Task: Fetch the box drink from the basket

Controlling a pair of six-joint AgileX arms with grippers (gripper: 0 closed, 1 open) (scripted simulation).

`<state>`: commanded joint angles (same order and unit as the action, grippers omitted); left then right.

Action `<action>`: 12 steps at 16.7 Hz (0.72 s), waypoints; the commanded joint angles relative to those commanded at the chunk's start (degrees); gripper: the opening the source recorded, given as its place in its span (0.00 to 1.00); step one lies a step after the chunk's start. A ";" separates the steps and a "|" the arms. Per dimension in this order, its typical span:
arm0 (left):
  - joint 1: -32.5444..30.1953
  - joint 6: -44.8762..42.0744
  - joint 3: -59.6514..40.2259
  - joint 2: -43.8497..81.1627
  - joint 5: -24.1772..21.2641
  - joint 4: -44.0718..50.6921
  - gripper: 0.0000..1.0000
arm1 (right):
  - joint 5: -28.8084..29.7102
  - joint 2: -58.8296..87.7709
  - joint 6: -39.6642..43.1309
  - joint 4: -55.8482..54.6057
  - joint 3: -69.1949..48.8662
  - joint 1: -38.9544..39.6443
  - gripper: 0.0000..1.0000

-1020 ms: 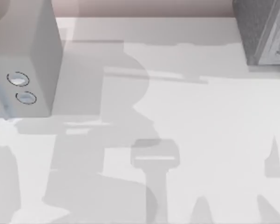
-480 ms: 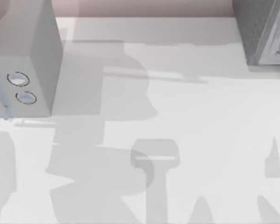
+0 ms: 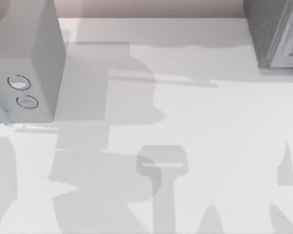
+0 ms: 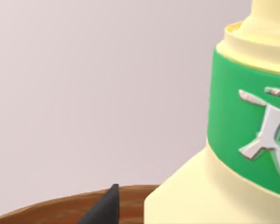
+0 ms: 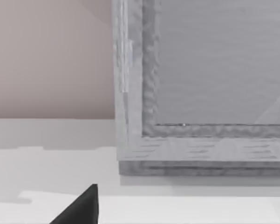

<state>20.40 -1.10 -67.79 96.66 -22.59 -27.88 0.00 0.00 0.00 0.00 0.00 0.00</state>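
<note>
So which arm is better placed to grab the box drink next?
Left, probably. Its wrist view shows the box drink close up above the brown basket rim; the right wrist view faces a grey box.

The box drink (image 4: 244,154) is cut off at the left wrist frame's edge, its cap out of frame; the grey box (image 5: 209,88) is likewise only partly visible.
</note>
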 joint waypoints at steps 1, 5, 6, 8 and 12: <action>0.00 0.00 0.00 0.00 0.00 0.00 0.62 | 0.00 0.00 0.00 0.00 0.00 0.00 1.00; 0.00 0.00 0.00 0.00 0.00 0.00 0.32 | 0.00 0.00 0.00 0.00 0.00 0.00 1.00; 0.00 0.00 0.00 0.00 0.00 0.00 0.25 | 0.00 0.00 0.00 0.00 0.00 0.00 1.00; 0.00 0.00 0.00 0.00 0.00 0.00 0.10 | 0.00 0.00 0.00 0.00 0.00 0.00 1.00; 0.00 0.00 0.00 0.00 0.00 0.00 0.00 | 0.00 0.00 0.00 0.00 0.00 0.00 1.00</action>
<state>20.40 -1.10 -67.79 96.66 -22.59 -27.88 0.00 0.00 0.00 0.00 0.00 0.00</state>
